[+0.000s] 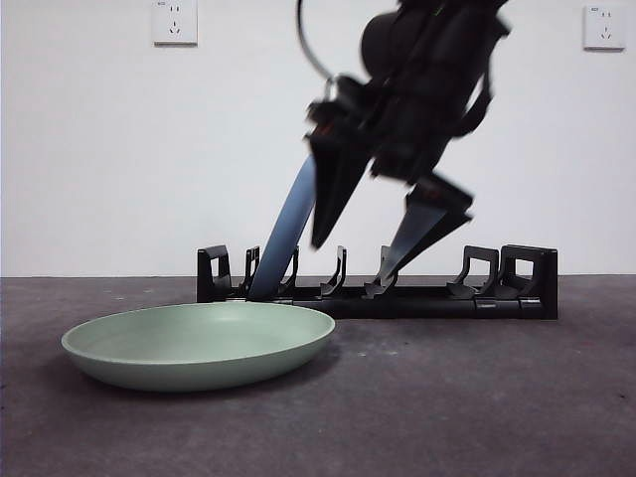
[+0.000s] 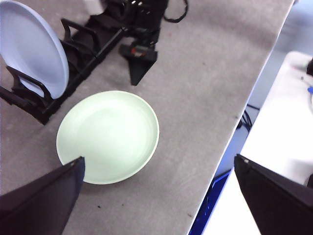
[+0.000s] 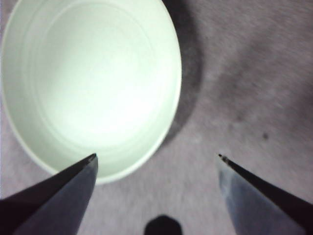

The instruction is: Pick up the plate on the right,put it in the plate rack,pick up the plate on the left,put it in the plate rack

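Blue plate is racked in plate rack; green plate lies before rack, not yet picked. Right gripper spread above it, left gripper spread too.

Right gripper low at scene centre, tilted, jaws spread wide, empty. Left gripper raised high, jaws apart, empty, waiting.

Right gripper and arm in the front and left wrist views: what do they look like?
The right gripper has two long black jaws tapering to points like wedges, on a bulky black wrist. A thin black cable loops from the arm. The left wrist view shows small red-orange marks on its body. The left gripper has the same black, pointed jaws.
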Tool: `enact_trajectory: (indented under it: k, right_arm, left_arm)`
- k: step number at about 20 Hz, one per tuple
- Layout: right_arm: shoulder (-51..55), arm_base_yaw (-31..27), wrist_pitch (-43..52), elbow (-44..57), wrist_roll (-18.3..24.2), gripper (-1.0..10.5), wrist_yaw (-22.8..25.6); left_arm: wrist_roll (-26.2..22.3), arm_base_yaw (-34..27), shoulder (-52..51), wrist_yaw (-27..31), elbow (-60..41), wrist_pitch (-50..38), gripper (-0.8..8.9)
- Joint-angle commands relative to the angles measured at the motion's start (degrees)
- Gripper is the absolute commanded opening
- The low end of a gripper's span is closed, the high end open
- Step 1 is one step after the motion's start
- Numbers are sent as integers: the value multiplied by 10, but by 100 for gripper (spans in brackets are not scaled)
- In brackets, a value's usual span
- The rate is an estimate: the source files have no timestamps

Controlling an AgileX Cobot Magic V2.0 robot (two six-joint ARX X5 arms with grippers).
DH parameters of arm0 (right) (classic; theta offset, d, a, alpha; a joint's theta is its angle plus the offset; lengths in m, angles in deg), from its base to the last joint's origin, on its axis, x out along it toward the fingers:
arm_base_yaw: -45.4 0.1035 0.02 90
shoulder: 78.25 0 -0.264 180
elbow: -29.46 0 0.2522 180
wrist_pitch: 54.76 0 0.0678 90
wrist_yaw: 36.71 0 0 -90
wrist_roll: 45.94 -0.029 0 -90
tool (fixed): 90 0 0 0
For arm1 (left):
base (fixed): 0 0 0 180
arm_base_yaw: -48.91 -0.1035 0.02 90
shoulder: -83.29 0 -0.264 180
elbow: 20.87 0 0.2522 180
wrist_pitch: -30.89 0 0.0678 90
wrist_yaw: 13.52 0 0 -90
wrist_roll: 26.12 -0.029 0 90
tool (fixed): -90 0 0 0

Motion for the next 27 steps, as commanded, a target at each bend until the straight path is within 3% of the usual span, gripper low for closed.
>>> enact_trajectory:
  k: [1, 15, 19, 27]
  right_arm:
    - [-23, 11, 23, 6, -24, 406, 15]
    - [-88, 28, 65, 6, -51, 399, 36]
    - [-89, 33, 78, 6, -59, 216, 39]
    - [-94, 40, 86, 6, -79, 168, 42]
  left_arm:
    - [-23, 2, 9, -3, -2, 5, 607]
    - [-22, 44, 47, -4, -2, 3, 606]
    - [-22, 50, 53, -4, -2, 2, 606]
    - [-20, 63, 55, -4, -2, 3, 606]
